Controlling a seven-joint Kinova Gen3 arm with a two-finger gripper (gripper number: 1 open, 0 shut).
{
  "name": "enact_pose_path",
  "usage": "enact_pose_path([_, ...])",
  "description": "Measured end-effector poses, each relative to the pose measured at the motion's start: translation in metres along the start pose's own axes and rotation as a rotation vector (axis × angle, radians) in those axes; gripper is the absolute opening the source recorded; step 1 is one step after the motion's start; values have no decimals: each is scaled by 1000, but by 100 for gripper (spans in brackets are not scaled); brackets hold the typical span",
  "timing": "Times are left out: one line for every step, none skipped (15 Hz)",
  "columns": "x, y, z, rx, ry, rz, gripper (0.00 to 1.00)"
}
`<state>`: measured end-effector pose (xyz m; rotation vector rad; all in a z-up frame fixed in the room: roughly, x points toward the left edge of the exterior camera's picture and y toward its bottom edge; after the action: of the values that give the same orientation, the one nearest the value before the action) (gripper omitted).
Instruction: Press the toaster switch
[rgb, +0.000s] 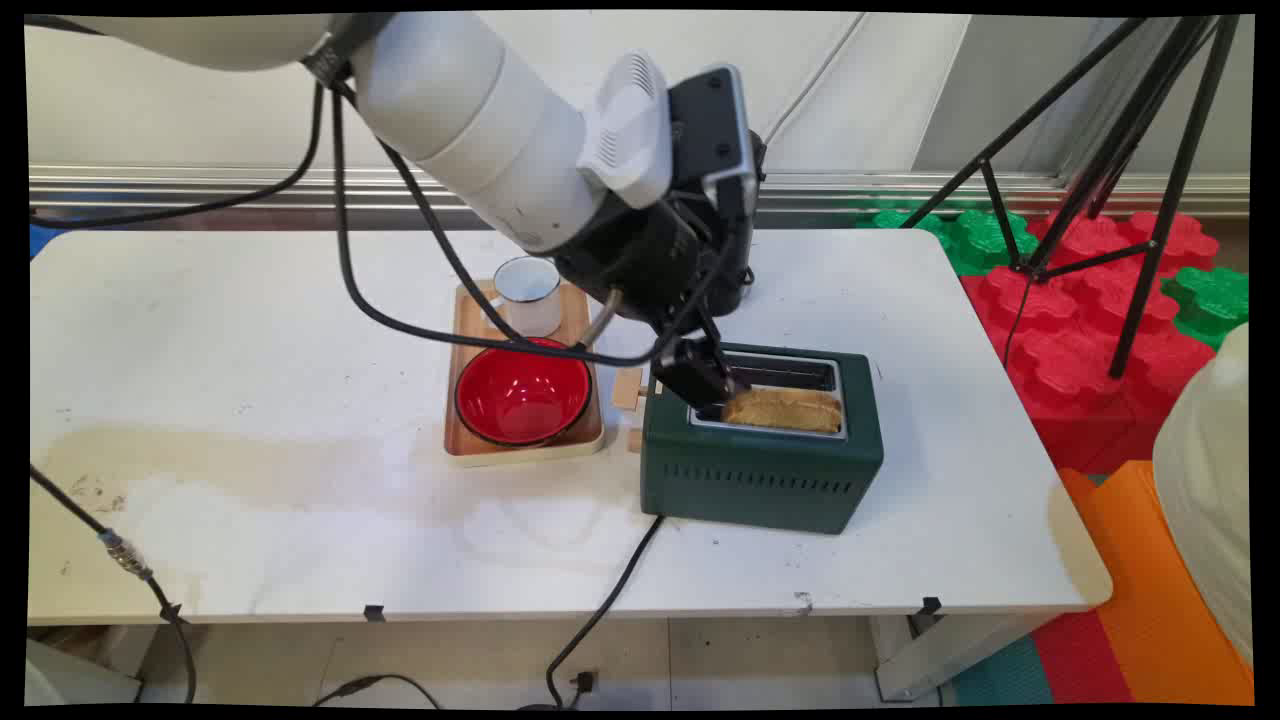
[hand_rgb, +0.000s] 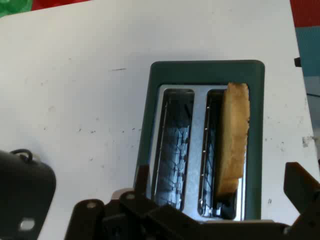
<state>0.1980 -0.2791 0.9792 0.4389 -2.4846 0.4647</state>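
Observation:
A dark green two-slot toaster (rgb: 760, 470) stands on the white table (rgb: 250, 330), right of centre. A browned slice of toast (rgb: 785, 410) sticks up from its near slot, and the far slot is empty. My gripper (rgb: 712, 392) hangs at the toaster's left end, just above the toast's end. In the hand view the toaster (hand_rgb: 200, 70) lies below, with the toast (hand_rgb: 235, 135) in the right slot. There the gripper (hand_rgb: 220, 177) is open, with one finger on each side of the toast and apart from it.
Left of the toaster, a wooden tray (rgb: 465, 320) holds a red bowl (rgb: 522, 392) and a white mug (rgb: 528, 292). A black object (rgb: 748, 275) stands behind the hand. The toaster's cord (rgb: 610, 590) runs off the front edge. A tripod (rgb: 1100, 170) and foam blocks (rgb: 1080, 310) are at the right.

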Motion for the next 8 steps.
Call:
enact_pose_path([-3,-2,-4,8,5,-14,100])
enact_pose_path([-7,-4,-9,14,7,-29,100])
enact_pose_path([-11,-7,-14,21,7,-44,100])
enact_pose_path([-14,-8,-16,24,7,-52,100])
enact_pose_path([-18,-9,-20,26,5,-60,100])
enact_pose_path([-23,-11,-23,27,3,-68,100])
enact_pose_path([-27,-12,-26,28,0,-74,100])
enact_pose_path([-31,-13,-29,28,-4,-78,100])
